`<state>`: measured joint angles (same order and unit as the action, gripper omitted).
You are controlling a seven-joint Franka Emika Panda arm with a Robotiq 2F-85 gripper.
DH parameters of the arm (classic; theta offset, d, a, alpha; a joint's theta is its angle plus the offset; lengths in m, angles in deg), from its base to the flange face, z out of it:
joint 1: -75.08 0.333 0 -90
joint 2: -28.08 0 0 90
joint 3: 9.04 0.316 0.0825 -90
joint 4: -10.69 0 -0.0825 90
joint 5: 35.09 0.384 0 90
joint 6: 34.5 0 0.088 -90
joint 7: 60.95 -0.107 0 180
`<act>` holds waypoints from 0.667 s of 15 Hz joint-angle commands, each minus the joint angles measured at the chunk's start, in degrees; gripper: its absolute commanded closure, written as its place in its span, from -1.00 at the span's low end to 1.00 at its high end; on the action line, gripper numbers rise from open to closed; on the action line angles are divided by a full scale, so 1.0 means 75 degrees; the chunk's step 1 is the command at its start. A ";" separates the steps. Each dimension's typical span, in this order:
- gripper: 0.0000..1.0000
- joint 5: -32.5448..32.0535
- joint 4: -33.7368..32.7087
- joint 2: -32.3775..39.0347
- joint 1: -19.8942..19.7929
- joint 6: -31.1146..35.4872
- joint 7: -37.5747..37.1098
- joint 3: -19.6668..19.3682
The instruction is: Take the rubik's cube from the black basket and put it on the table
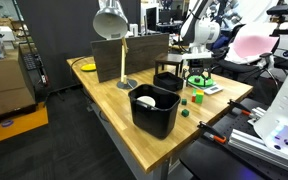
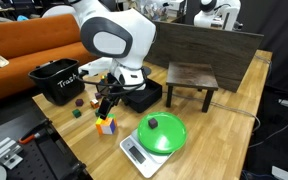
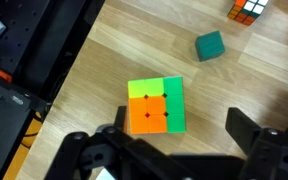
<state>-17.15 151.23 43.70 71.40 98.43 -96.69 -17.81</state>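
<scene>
The rubik's cube (image 3: 156, 105) lies on the table (image 3: 104, 60), with green, orange and yellow squares showing on top. In an exterior view the cube (image 2: 106, 125) sits near the table's front edge. My gripper (image 3: 187, 140) is open and empty, with its fingers spread just above and beside the cube. In an exterior view the gripper (image 2: 106, 104) hangs directly over it. The smaller black basket (image 2: 144, 96) stands just behind the gripper and also shows in an exterior view (image 1: 169, 80).
A large deep black bin (image 2: 58, 80) stands to one side. A green bowl on a scale (image 2: 162, 134) sits close to the cube. A small dark green block (image 3: 210, 45) and another cube (image 3: 249, 8) lie nearby. A wooden stool (image 2: 192, 78) and a lamp (image 1: 111, 25) stand further back.
</scene>
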 commanded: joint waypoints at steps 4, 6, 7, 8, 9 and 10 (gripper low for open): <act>-1.00 -0.0114 0.0773 -0.1627 0.0023 -0.0031 -0.0169 0.0047; -1.00 -0.0427 0.1054 -0.2201 0.0017 -0.0253 -0.0482 0.0073; -1.00 -0.0569 0.1225 -0.2525 -0.0018 -0.0398 -0.0628 0.0109; -1.00 -0.0703 0.1434 -0.2884 -0.0058 -0.0540 -0.0662 0.0157; -1.00 -0.0815 0.1610 -0.3205 -0.0101 -0.0743 -0.0737 0.0200; -1.00 -0.0597 0.1223 -0.2605 -0.0113 -0.0578 -0.0550 0.0225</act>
<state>-21.78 160.59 23.93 71.78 94.09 -100.94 -17.33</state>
